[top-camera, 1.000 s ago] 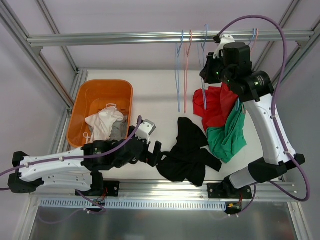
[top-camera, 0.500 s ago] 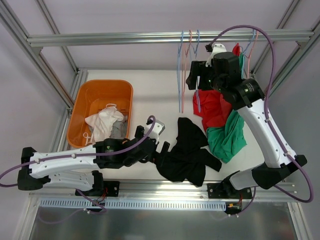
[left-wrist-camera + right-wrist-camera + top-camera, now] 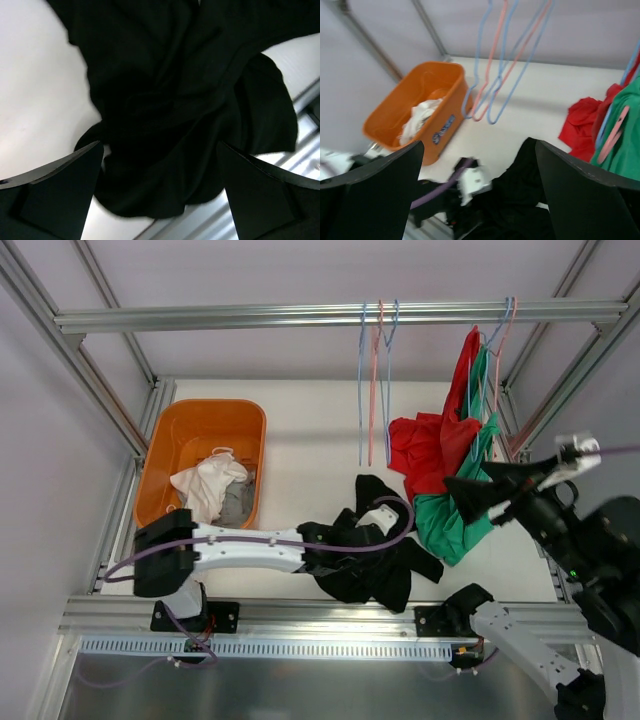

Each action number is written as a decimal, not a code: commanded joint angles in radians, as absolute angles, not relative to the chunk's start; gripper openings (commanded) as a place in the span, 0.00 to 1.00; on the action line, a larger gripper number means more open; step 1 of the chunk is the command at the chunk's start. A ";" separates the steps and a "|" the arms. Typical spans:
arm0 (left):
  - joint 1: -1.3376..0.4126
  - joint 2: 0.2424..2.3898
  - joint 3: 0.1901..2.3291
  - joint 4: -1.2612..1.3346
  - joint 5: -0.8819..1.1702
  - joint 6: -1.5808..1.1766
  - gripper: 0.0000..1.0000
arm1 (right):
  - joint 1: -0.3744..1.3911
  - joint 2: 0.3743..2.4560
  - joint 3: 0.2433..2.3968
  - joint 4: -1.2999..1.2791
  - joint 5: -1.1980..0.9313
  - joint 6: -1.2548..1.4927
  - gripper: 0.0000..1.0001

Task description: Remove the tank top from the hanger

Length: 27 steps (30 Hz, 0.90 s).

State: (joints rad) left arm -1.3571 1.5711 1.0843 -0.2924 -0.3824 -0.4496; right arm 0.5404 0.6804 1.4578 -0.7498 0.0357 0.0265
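Observation:
A black tank top (image 3: 372, 565) lies crumpled on the table near the front edge, off any hanger. My left gripper (image 3: 350, 540) hovers just over it, open; in the left wrist view the black cloth (image 3: 170, 100) fills the space between and beyond the fingers (image 3: 65, 185), which hold nothing. My right gripper (image 3: 462, 498) is open and empty, raised high at the right in front of the hanging clothes. A red garment (image 3: 430, 445) and a green garment (image 3: 455, 520) hang from a pink and a blue hanger (image 3: 492, 340) on the rail, their lower parts resting on the table.
Three bare hangers (image 3: 376, 370), two blue and one pink, hang from the rail (image 3: 220, 316) at mid-table. An orange bin (image 3: 178, 440) with white and grey clothes stands at the back left. A metal frame rail (image 3: 300, 612) runs along the front edge.
My right gripper opened and drew back from the rail toward the near right, leaving the red and green garments hanging. My left arm reached right over the black tank top.

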 commanded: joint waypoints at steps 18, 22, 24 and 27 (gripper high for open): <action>-1.299 1.883 1.157 -0.201 -0.382 -0.554 0.00 | 0.543 0.275 1.284 -0.818 -0.321 0.123 1.00; -1.331 1.656 1.043 -0.264 -0.535 -0.601 0.00 | 0.545 0.255 1.272 -0.818 -0.330 0.118 1.00; -1.350 1.506 1.017 -0.370 -0.610 -0.647 0.00 | 0.543 0.252 1.264 -0.818 -0.322 0.120 1.00; -1.353 1.334 1.034 -0.510 -0.756 -0.715 0.00 | 0.545 0.242 1.249 -0.818 -0.313 0.120 0.99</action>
State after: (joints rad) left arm -1.3430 1.5333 1.0065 -0.3618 -0.5446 -0.6132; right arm 0.5404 0.2565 1.2587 -0.8352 -0.3019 0.1051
